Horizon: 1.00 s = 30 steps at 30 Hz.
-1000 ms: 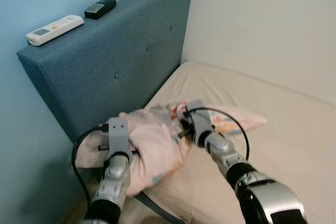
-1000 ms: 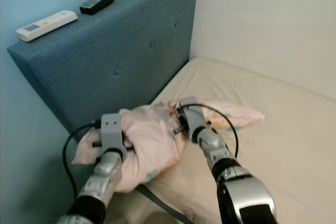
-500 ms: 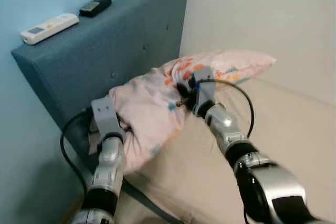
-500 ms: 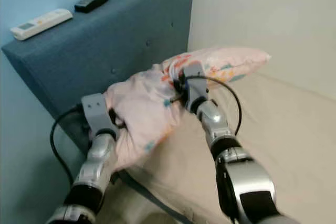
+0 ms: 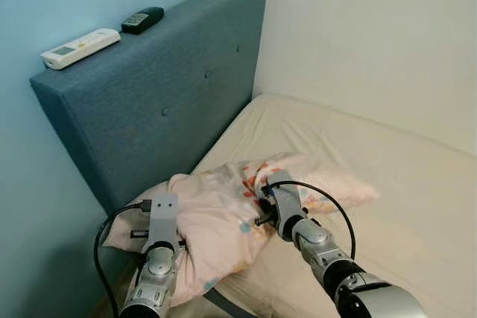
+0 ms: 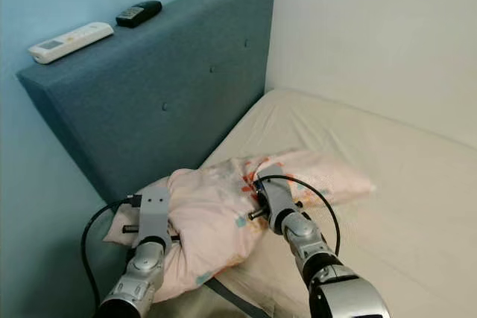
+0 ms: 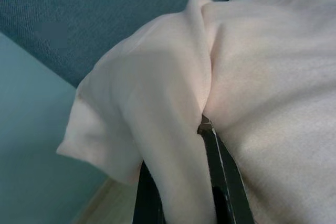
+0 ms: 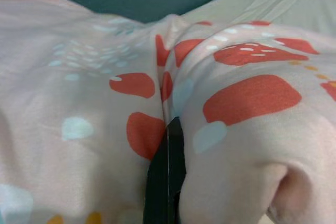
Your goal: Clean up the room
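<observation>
Left gripper pinching pillow | right gripper pinching pillow | pillow on bed

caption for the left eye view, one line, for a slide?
Both grippers, left gripper and right gripper, pinch a pink patterned pillow on the bed beside a blue headboard.

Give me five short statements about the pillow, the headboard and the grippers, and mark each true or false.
1. Both grippers pinch the pink pillow. True: the left gripper and the right gripper each have fabric bunched around their fingers.
2. The pillow is held up in the air. False: it lies on the bed.
3. Two remotes lie on top of the blue headboard. True: a white remote and a black remote.
4. The pillow is plain white. False: pink with red and pale spots.
5. The headboard is wooden. False: padded fabric.
</observation>
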Tool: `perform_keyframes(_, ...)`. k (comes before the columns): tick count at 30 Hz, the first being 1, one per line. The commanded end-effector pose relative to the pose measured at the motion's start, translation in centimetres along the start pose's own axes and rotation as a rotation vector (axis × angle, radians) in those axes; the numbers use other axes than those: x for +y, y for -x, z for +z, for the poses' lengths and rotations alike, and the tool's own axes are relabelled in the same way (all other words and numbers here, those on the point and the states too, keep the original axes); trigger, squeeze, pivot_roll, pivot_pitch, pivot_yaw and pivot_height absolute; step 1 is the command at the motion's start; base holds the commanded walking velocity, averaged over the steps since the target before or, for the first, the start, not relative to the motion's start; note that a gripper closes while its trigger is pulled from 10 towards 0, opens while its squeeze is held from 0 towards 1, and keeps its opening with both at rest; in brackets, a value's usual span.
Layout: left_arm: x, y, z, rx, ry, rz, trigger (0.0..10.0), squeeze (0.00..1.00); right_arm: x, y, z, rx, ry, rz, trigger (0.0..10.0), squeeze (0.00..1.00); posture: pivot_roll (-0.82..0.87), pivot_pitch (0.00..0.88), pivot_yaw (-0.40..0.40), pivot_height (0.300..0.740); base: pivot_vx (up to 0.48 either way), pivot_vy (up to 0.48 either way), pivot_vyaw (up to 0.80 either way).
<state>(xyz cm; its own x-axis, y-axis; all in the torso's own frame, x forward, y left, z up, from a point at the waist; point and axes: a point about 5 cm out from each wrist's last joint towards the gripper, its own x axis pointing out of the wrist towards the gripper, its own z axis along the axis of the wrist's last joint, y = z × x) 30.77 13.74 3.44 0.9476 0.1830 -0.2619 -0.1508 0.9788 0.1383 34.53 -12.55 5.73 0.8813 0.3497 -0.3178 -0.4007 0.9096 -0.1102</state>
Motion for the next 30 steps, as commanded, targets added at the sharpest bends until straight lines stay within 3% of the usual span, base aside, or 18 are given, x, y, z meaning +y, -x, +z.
perform_keyframes(1,-0.2,-0.5,1.2,-0.049,-0.010,-0.031,10.0,0.00,0.4,-0.4,1.2,-0.050,0.010,0.003,10.0,0.00,0.08,0.124,-0.024,0.740,0.000,0.000,0.00)
perform_keyframes(10,0.0,-1.0,2.9,-0.110,0.061,-0.104,10.0,0.00,0.1,-0.5,2.1,-0.093,-0.039,-0.017,10.0,0.00,0.08,0.112,-0.024,0.740,0.000,0.000,0.00)
perform_keyframes(23,0.3,-1.4,3.3,-0.111,0.013,-0.167,10.0,0.00,0.0,-0.6,2.2,-0.111,-0.088,-0.039,10.0,0.00,0.07,0.104,-0.015,0.740,0.000,0.000,0.00)
perform_keyframes(30,0.1,-1.4,3.6,-0.127,0.032,-0.198,10.0,0.00,-0.3,-0.4,2.0,-0.121,-0.100,-0.056,10.0,0.00,0.07,0.106,-0.012,0.740,0.000,0.000,0.00)
